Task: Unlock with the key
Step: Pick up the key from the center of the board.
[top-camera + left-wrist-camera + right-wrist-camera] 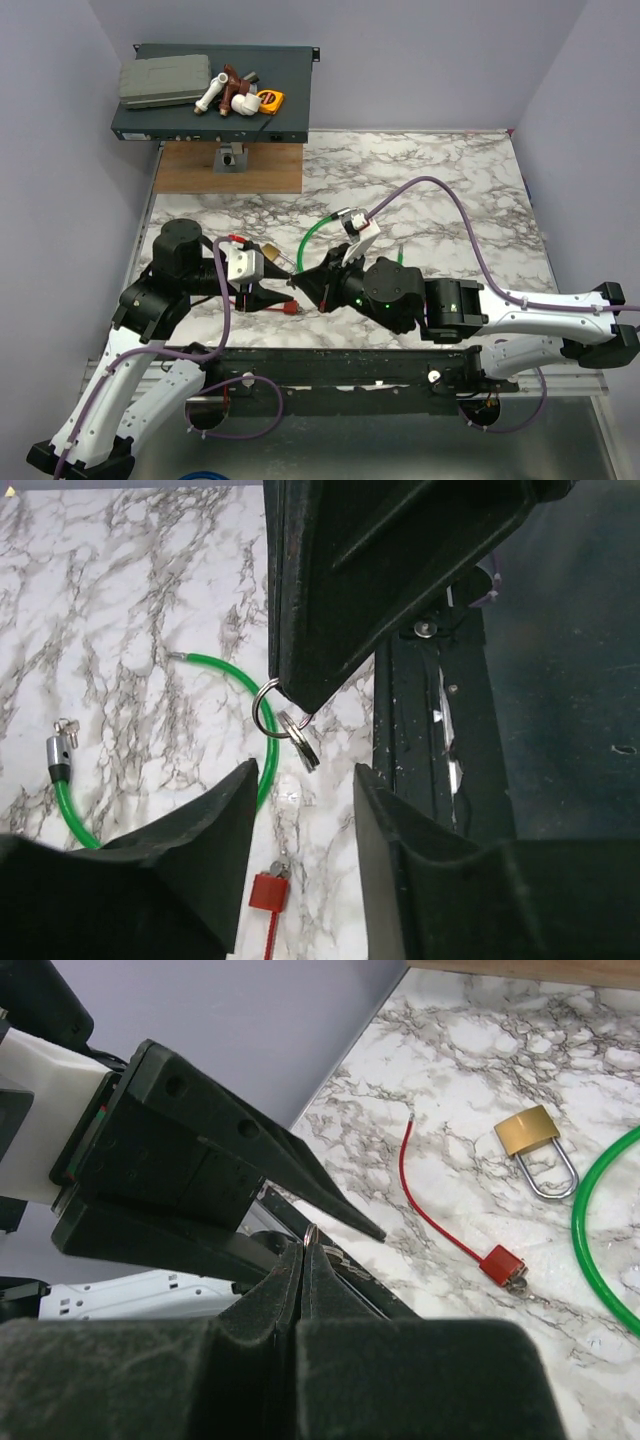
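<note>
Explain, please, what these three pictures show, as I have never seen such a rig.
These are two robot arms bolted at the near edge of a marble table. One picture looks down from above; the other two come from a camera on each wrist. The right gripper is shut on a ring carrying the key, holding it in the air before the left gripper, whose jaws stand apart and grip nothing. On the table lie a brass padlock, a small red lock on a red wire, and a green cable.
</note>
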Controlling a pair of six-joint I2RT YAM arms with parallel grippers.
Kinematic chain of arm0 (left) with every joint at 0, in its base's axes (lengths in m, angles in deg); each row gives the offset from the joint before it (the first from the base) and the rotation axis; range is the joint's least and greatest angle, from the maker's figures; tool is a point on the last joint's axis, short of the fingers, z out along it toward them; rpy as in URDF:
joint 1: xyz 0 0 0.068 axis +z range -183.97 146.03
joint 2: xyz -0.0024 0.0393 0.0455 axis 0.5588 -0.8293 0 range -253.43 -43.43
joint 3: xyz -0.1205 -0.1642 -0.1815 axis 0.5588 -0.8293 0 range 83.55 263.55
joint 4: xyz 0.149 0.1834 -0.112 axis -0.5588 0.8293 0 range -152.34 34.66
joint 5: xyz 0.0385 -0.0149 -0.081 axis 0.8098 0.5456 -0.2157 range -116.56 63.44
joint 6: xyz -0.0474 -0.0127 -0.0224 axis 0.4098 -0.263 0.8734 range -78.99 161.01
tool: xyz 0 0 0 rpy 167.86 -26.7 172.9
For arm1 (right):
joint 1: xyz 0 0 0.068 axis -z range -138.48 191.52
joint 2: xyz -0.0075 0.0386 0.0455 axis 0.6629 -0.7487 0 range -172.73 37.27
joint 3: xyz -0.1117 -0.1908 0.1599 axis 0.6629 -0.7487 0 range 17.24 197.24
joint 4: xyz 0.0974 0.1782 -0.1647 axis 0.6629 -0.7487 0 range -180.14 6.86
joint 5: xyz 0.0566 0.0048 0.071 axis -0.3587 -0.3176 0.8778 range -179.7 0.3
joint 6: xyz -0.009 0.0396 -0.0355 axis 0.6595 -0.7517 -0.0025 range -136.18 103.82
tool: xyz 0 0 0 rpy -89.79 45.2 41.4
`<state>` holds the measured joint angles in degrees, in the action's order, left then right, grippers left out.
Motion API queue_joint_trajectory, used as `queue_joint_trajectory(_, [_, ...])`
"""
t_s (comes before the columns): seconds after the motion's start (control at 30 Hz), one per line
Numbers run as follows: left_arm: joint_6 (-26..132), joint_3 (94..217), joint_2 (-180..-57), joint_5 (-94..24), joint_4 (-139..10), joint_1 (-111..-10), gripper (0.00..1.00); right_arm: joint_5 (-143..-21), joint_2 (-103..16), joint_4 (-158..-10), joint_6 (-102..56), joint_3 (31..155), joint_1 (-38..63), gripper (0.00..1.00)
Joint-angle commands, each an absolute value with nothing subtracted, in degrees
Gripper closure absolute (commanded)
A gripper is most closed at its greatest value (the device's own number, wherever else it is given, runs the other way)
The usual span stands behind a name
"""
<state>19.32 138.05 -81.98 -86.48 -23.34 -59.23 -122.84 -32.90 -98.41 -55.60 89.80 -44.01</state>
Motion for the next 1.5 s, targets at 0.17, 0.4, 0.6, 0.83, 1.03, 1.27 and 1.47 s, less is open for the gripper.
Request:
queue_joint_trajectory(0.17, [21.82,139.57,-82.51,-89.63,-25.25,-59.81,1.0,-122.79,-30.9,-95.1,-55.28,88.26,-44.08,0.99])
queue_joint_trajectory(0.4, [20.6,142.86,-83.21,-90.02,-22.15,-59.81,1.0,-123.96,-28.21,-95.05,-55.67,84.91,-44.08,0.99])
queue_joint_trajectory(0.6, [16.42,145.43,-83.5,-88.76,-14.94,-59.81,1.0,-126.12,-26.49,-97.93,-55.13,82.99,-44.08,0.99])
queue_joint_trajectory(0.83, [18.53,147.31,-85.17,-86.68,-12.98,-61.28,1.0,-124.68,-25.11,-98.24,-52.1,82.63,-44.08,0.99])
queue_joint_trajectory(1.03, [20.93,149.68,-86.95,-84.61,-10.88,-63.55,1.0,-123.58,-19.81,-97.0,-47.75,81.05,-44.08,0.57])
queue_joint_trajectory(1.27, [25.27,154.71,-91.41,-82.48,-6.41,-64.94,1.0,-115.3,-15.87,-93.34,-35.09,79.87,-44.08,0.37])
queue_joint_trajectory(1.47, [28.16,155.63,-92.13,-82.17,-7.07,-66.05,1.0,-106.97,-28.74,-100.58,-26.44,89.27,-44.08,0.33])
